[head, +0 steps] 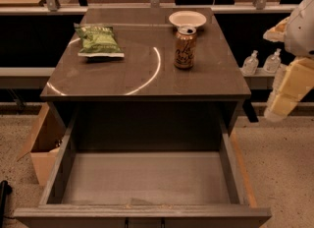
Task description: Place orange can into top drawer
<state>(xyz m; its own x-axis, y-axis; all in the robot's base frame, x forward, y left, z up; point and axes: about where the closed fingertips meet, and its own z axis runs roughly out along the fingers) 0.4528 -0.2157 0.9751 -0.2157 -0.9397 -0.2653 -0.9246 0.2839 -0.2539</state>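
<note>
The orange can stands upright on the dark cabinet top, right of the middle, its silver top showing. The top drawer is pulled fully out below the cabinet top, and its flat grey bottom holds nothing. My gripper hangs off the right side of the cabinet, about level with the cabinet's front edge. It is well apart from the can and holds nothing that I can see.
A green chip bag lies on the left of the cabinet top. A white bowl sits just behind the can. A brown cardboard box stands on the floor at the left. Clear bottles stand on a low shelf at the right.
</note>
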